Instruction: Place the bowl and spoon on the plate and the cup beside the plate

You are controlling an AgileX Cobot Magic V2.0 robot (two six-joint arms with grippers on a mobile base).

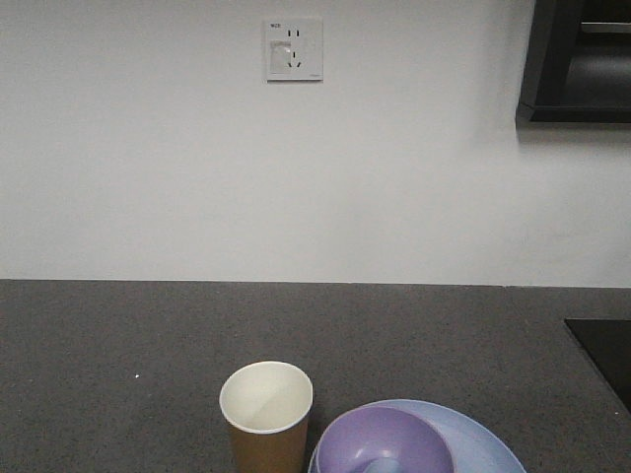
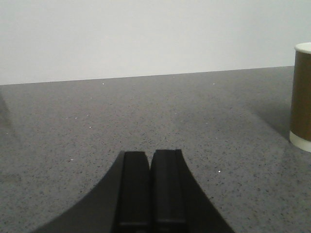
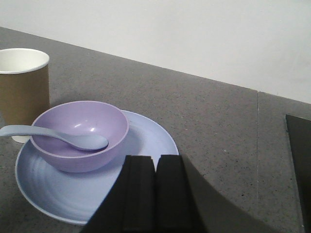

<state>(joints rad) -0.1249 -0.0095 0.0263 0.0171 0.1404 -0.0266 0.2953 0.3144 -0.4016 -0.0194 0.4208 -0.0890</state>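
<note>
bowl and spoon on the plate, cup beside it

the plate (image 3: 146, 145) lies flat on the dark speckled counter (image 3: 214, 126). the bowl (image 3: 80, 133) sits upright on the plate, toward its left part in the right wrist view, leaving a broad bare crescent of plate on the other side. the spoon (image 3: 58, 137) rests in the bowl with its oval scoop down against the inner wall and its handle laid over the rim, sticking out past the bowl's edge toward the cup.

the cup (image 3: 23, 92) stands upright on the counter just beside the plate, on the side where the spoon's handle points. whether it touches the plate's rim is hard to say from here, as the bowl and handle hide the spot. in the front view the cup (image 1: 266, 414) stands left of the bowl (image 1: 386, 445) and plate (image 1: 473, 439), all at the bottom edge of the picture.

the right pincer (image 3: 155, 194) hangs low in front of the plate, its two dark fingers pressed together with nothing between them. the left pincer (image 2: 150, 189) is likewise closed and empty, over bare counter, with the cup (image 2: 301, 97) off at the right edge of its view.

a white wall (image 1: 296, 177) rises behind the counter, with a socket (image 1: 293, 49) set in it.
</note>
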